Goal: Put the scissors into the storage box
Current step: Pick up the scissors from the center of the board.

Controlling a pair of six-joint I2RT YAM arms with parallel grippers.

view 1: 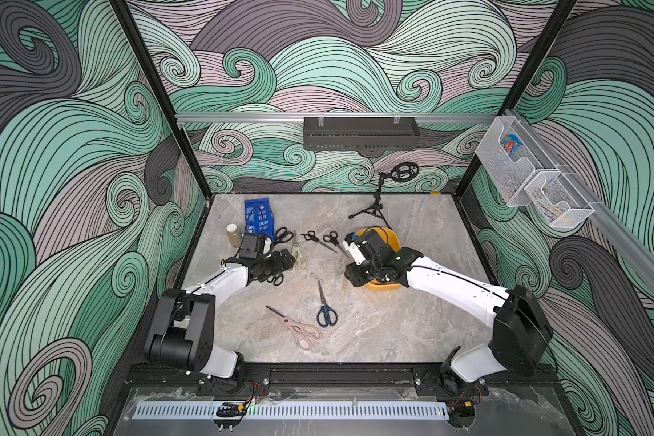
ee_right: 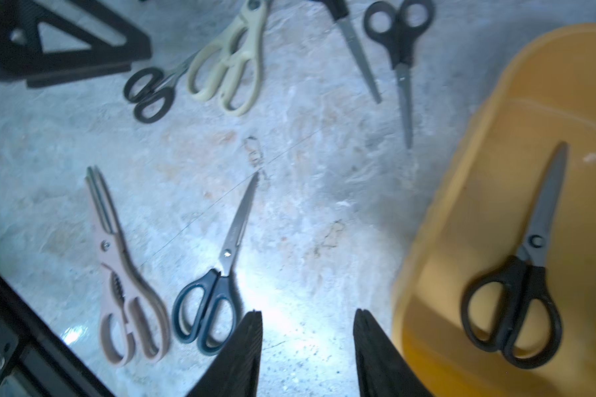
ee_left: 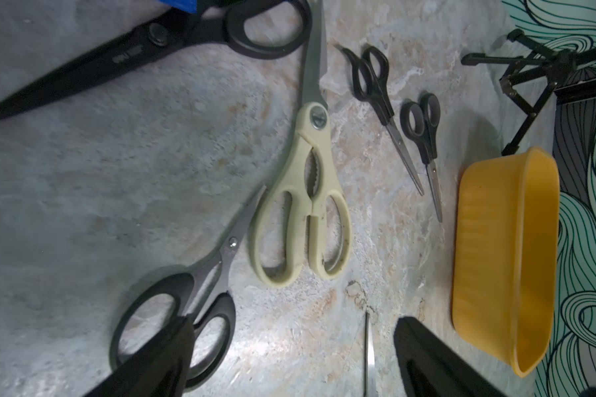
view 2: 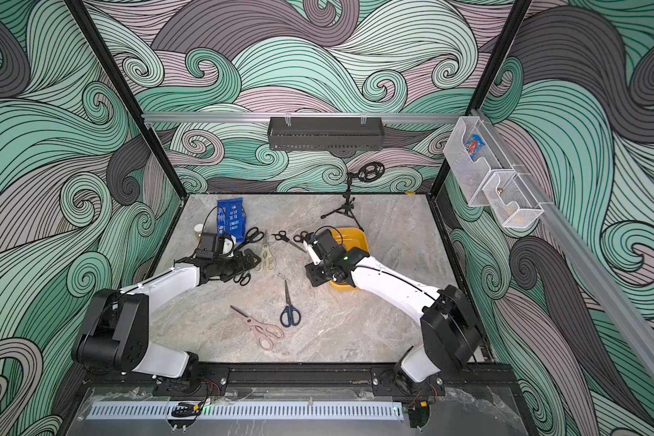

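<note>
One black-handled pair [ee_right: 523, 275] of scissors lies flat inside the storage box [ee_right: 479, 192], blades closed. We see the box standing on the tabletop [view 1: 412, 321], largely covered by the right arm in both top views. The right hand [ee_right: 307, 343] hangs over bare tabletop just beside the box, its fingers spread apart with nothing between them.

Every other pair lies on the tabletop outside the box. Nearest it are a small black-handled pair [ee_left: 427, 144] and a second small pair [ee_left: 381, 92], side by side, their tips angled toward the box. Farther toward the left arm lies the cream-handled pair [ee_left: 307, 206], with an all-black pair [ee_left: 135, 51] beyond it, next to a blue bag [view 1: 258, 219]. Nearer the front edge, the dark-blue-handled pair [view 1: 324, 306] and the pink-handled pair [view 1: 295, 327] lie close together, apart from the rest.

The left hand [ee_left: 289, 361] is spread wide and empty above a black-looped pair [ee_left: 229, 247] just beside the cream one; we cannot tell whether a finger touches its handle. A small tripod [view 1: 374, 207] stands behind the box.
</note>
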